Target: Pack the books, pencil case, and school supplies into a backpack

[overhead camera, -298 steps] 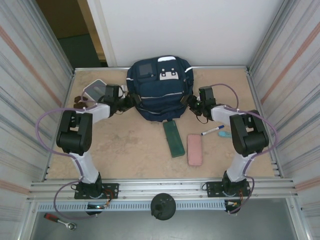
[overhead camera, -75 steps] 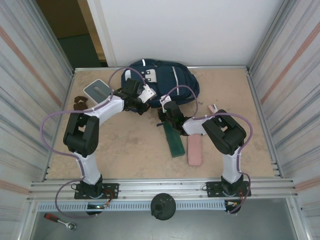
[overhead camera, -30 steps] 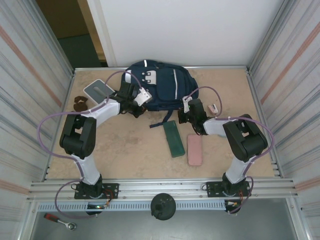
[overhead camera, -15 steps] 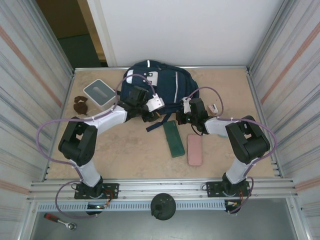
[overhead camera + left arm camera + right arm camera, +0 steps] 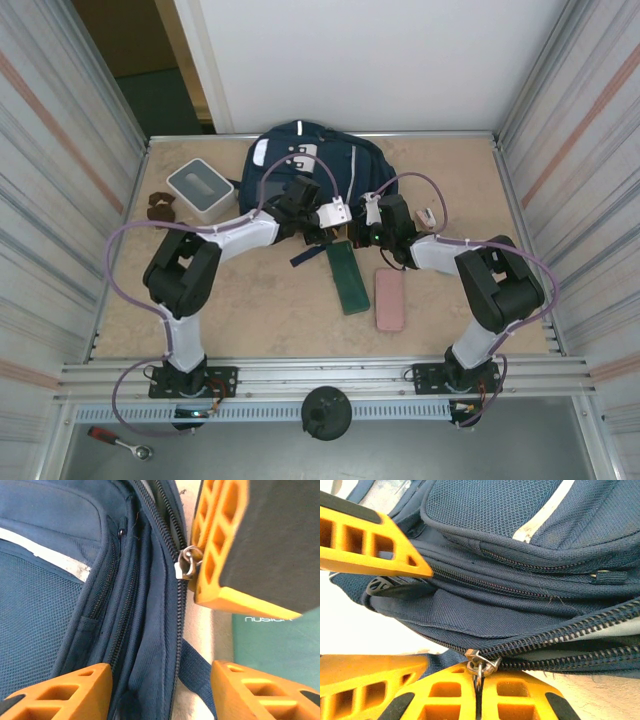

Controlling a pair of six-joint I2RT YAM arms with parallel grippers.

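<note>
Nearest, the pink pencil case (image 5: 389,299) lies unpacked on the bench (image 5: 250,300). Beyond it the left end effector (image 5: 160,690) has let go and swung right. Released, its fingers straddle the zip seam beside the right end effector (image 5: 479,690), clenched on the zipper pull (image 5: 481,662). The backpack (image 5: 375,180) lies behind, near the far wall, so unzipping seems under way.

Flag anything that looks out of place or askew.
Nothing is spilled or damaged. The backpack lies slumped flat at the far end, and a loose strap trails out from under it onto the table. The right hand pinches the zipper pull.
</note>
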